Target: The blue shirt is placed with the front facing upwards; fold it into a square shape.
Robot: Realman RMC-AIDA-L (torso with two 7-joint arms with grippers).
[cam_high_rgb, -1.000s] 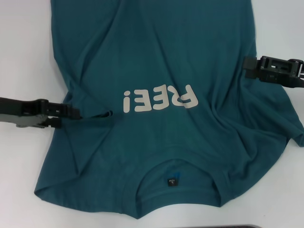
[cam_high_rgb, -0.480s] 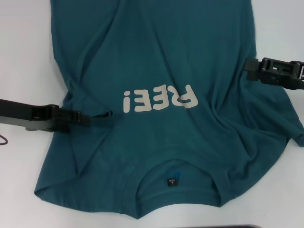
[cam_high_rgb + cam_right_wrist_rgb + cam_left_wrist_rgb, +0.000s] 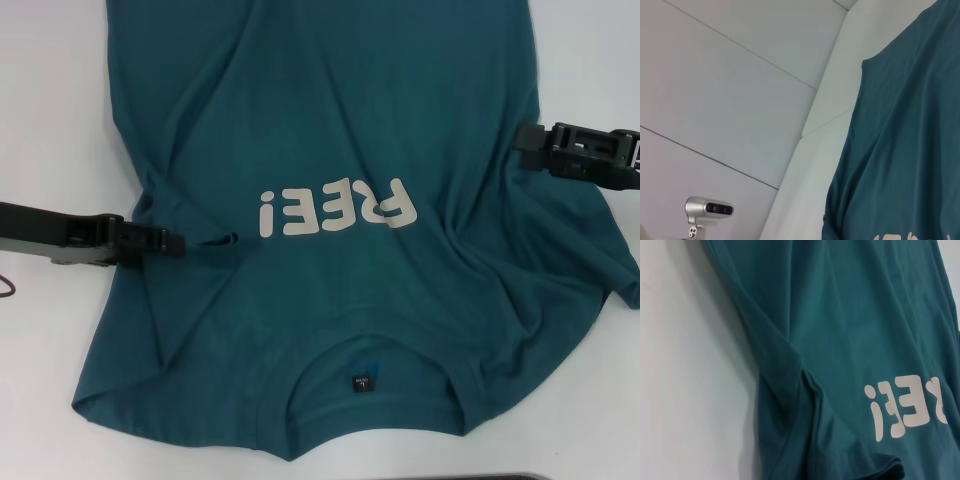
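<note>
Left hand [image 3: 172, 243] is at the blue shirt [image 3: 330, 120]

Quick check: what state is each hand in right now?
Left hand: at the blue shirt's left edge; cannot tell.
Right hand: at its right edge; cannot tell.

This looks like a lab or robot test cell, not a home. The work surface is a plain white table [image 3: 50, 120], bare of household things. Past its far edge stand smooth pale wall panels [image 3: 730, 90] with thin straight seams, like a booth enclosure. A small silver camera [image 3: 708, 208] sits on a mount by the panels, aimed at the work area. The light is flat and even, with soft shadows only.
</note>
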